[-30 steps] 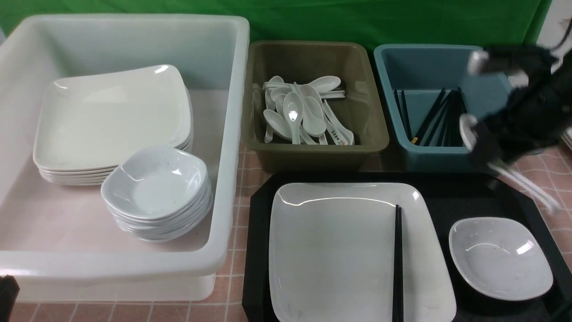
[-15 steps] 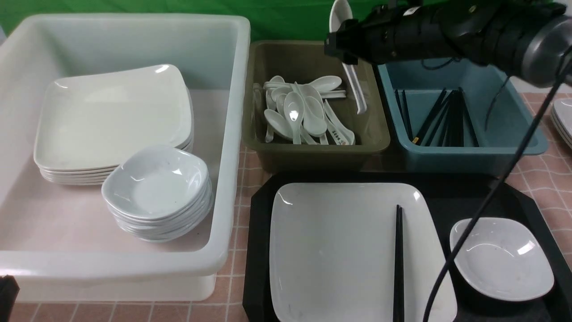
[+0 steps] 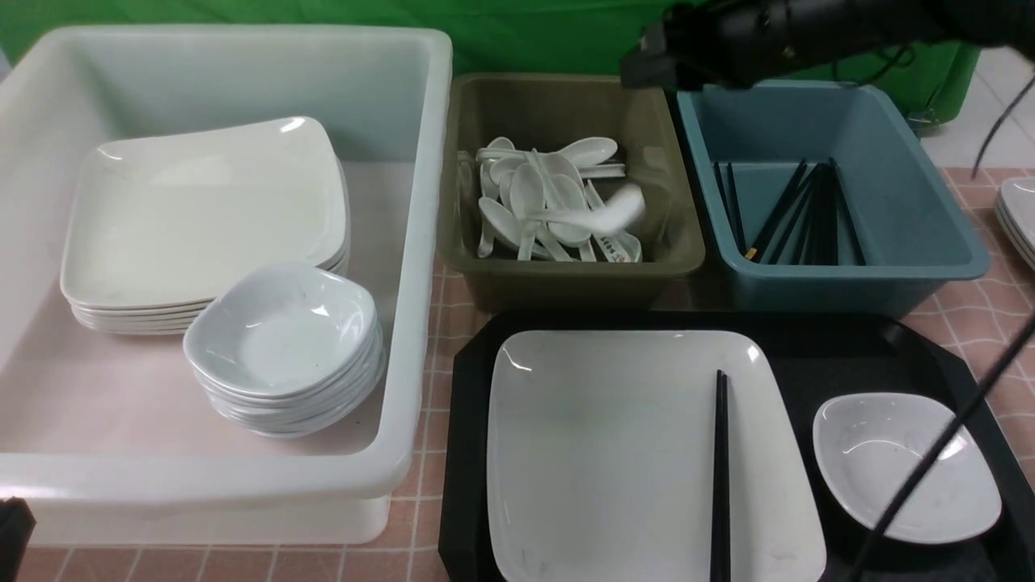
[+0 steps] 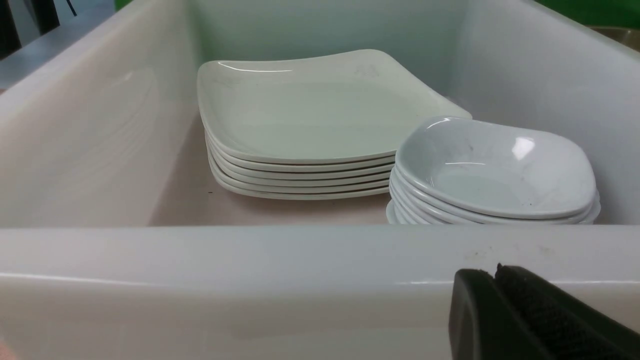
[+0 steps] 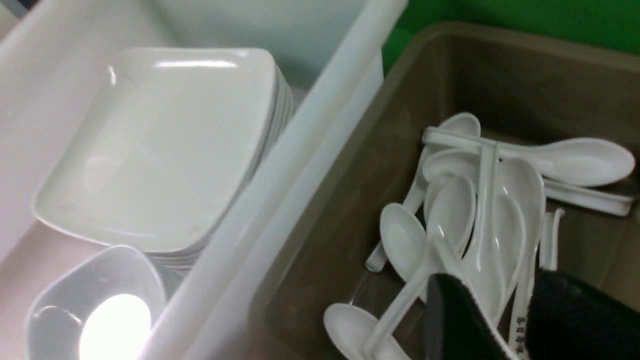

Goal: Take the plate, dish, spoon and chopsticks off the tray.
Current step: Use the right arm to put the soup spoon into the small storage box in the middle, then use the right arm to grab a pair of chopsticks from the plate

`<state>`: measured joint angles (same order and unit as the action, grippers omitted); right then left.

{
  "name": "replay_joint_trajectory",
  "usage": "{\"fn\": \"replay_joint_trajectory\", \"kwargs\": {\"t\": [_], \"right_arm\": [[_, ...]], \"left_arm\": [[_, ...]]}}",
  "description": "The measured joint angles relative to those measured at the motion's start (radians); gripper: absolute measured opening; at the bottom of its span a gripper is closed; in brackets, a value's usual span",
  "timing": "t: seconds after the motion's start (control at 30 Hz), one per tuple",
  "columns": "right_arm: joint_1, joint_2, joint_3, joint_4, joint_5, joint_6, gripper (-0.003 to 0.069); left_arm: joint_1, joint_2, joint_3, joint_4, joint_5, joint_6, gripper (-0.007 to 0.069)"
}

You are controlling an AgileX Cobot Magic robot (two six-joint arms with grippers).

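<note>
One handle (image 3: 611, 249) beside the spoon (image 3: 624, 207) bears unreadable print.

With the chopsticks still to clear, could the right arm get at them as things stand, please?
Probably yes: the chopsticks lie bare atop the plate, and the right gripper hangs open over the olive bin.

White square plate (image 3: 614, 453) flat on black tray (image 3: 825, 356), black chopsticks (image 3: 720, 477) paired along its right side, small white dish (image 3: 897, 469) just beside, blurred white spoon (image 3: 610, 212) atop pile in olive bin (image 3: 566, 279)
</note>
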<state>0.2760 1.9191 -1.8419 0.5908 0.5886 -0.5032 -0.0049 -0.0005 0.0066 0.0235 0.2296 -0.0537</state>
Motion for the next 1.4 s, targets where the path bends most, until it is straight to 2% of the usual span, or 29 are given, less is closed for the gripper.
{"fn": "replay_joint_trajectory", "kwargs": {"t": [0.1,0.13,0.17,0.27,0.3,0.33,0.47,0.6,0.7,0.77,0.87,1.03,1.07,1.1,1.13,1.17,1.23,1.4], "right_arm": [[-0.001,-0.044,-0.007,0.001,-0.005,0.000,0.0176],[-0.002,-0.065,-0.007,0.001,-0.005,0.004,0.0122],[-0.004,-0.070,-0.007,0.001,0.010,0.017,0.0099],[-0.012,-0.082,-0.006,-0.002,0.140,0.051,0.0061],[-0.012,-0.082,-0.006,-0.004,0.140,0.053,0.0059],[-0.013,-0.101,-0.005,-0.016,0.277,0.058,0.0046],[-0.011,-0.170,0.007,-0.077,0.540,0.117,0.0041],[0.000,-0.259,0.091,-0.185,0.541,0.225,0.0041],[0.019,-0.358,0.269,-0.278,0.540,0.337,0.0041],[0.030,-0.397,0.367,-0.291,0.537,0.381,0.0046],[0.067,-0.441,0.534,-0.306,0.510,0.446,0.0090],[0.195,-0.423,0.794,-0.358,0.314,0.604,0.0355],[0.199,-0.420,0.800,-0.361,0.314,0.609,0.0365],[0.227,-0.393,0.831,-0.380,0.240,0.655,0.0441],[0.229,-0.390,0.831,-0.382,0.233,0.655,0.0441],[0.242,-0.360,0.835,-0.392,0.186,0.687,0.0481],[0.247,-0.319,0.832,-0.401,0.128,0.720,0.0507],[0.246,-0.200,0.818,-0.431,0.027,0.780,0.0517]], "left_arm": [[0.000,0.000,0.000,0.000,0.000,0.000,0.0021],[0.000,0.000,0.000,0.000,0.000,0.000,0.0021],[0.000,0.000,0.000,0.000,0.000,0.000,0.0021],[0.000,0.000,0.000,0.000,0.000,0.000,0.0021],[0.000,0.000,0.000,0.000,0.000,0.000,0.0021],[0.000,0.000,0.000,0.000,0.000,0.000,0.0021],[0.000,0.000,0.000,0.000,0.000,0.000,0.0021],[0.000,0.000,0.000,0.000,0.000,0.000,0.0021],[0.000,0.000,0.000,0.000,0.000,0.000,0.0021],[0.000,0.000,0.000,0.000,0.000,0.001,0.0021],[0.000,0.000,0.000,0.000,0.000,0.001,0.0021],[0.000,0.000,0.000,0.000,0.000,0.001,0.0021],[0.000,0.000,0.000,0.000,0.000,0.001,0.0021],[0.000,0.000,0.000,0.000,0.000,0.001,0.0021],[0.000,0.000,0.000,0.000,0.000,0.001,0.0021],[0.000,0.000,0.000,0.000,0.000,0.001,0.0021],[0.000,0.000,0.000,0.000,0.000,0.001,0.0021],[0.000,0.000,0.000,0.000,0.000,0.001,0.0021]]}}
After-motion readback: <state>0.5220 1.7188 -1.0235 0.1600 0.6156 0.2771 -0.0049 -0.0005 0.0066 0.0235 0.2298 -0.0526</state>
